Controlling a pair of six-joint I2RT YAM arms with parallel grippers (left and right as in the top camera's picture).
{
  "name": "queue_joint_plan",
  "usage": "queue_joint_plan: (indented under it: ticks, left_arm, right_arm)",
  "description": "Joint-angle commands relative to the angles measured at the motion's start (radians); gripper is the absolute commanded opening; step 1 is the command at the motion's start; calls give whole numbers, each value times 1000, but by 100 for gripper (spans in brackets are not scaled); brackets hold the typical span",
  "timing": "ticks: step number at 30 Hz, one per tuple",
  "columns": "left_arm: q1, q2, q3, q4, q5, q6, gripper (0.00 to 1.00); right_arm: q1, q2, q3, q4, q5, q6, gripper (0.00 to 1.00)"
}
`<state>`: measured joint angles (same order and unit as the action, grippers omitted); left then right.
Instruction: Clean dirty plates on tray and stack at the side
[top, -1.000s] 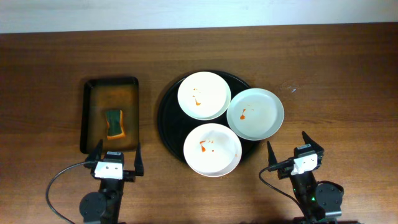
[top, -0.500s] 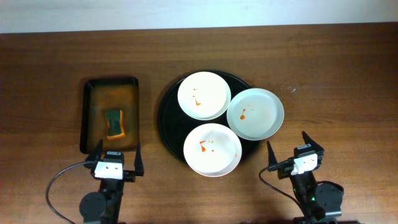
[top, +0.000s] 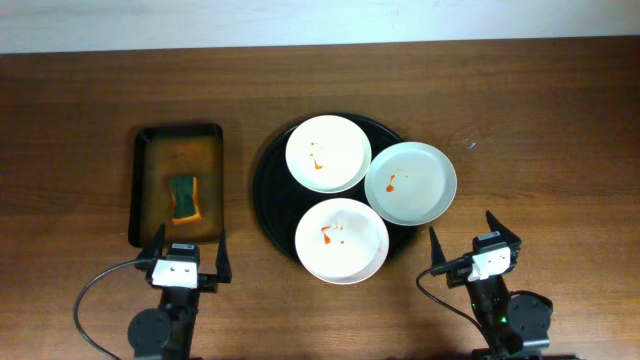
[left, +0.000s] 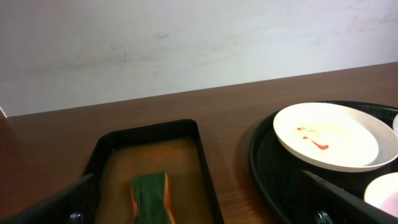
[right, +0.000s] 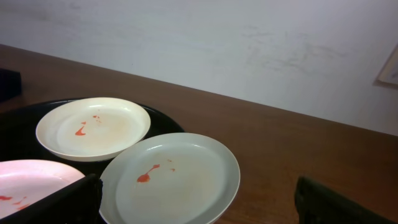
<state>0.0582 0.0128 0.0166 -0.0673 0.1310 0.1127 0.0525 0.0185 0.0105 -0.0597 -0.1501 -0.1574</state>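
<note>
From overhead, the brown wooden table (top: 80, 120) runs to a pale wall (top: 300, 20) on the far side. The round tray (top: 268, 190) is in the middle and holds three smeared plates: the far plate (top: 328, 153), the right plate (top: 410, 183) lying over the tray's right rim, and the near plate (top: 341, 240). To the left is a small rectangular tray (top: 140, 190) with a sponge (top: 184, 197) inside. My left gripper (top: 191, 233) and my right gripper (top: 463, 232) wait at the near edge, both spread wide and holding nothing.

In my left wrist view, the fingers (left: 56, 208) are far apart. The sponge is just ahead and the far plate is to the right.

In my right wrist view the jaws stand open too, with all three plates in front.

Compared with one second ago nothing differs: plates, sponge and both arms are in the same places.
</note>
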Motion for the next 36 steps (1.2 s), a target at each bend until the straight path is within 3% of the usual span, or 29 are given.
queue_joint_plan:
  ticks: [1, 16, 24, 31, 36]
  left_arm:
    - [-3, -6, -7, 0, 10, 16, 99]
    - [-3, -3, -7, -2, -9, 16, 99]
    - [-3, -1, 2, -2, -9, 15, 99]
    - [-3, 48, 92, -114, -43, 5, 99]
    - [-3, 184, 204, -162, -49, 5, 99]
  right_arm:
    - [6, -6, -5, -5, 5, 0, 99]
    - [6, -6, -5, 11, 24, 1, 99]
    - [6, -6, 16, 6, 32, 74, 99]
    - [6, -6, 111, -147, 35, 102, 99]
    - [6, 31, 198, -243, 39, 152, 99]
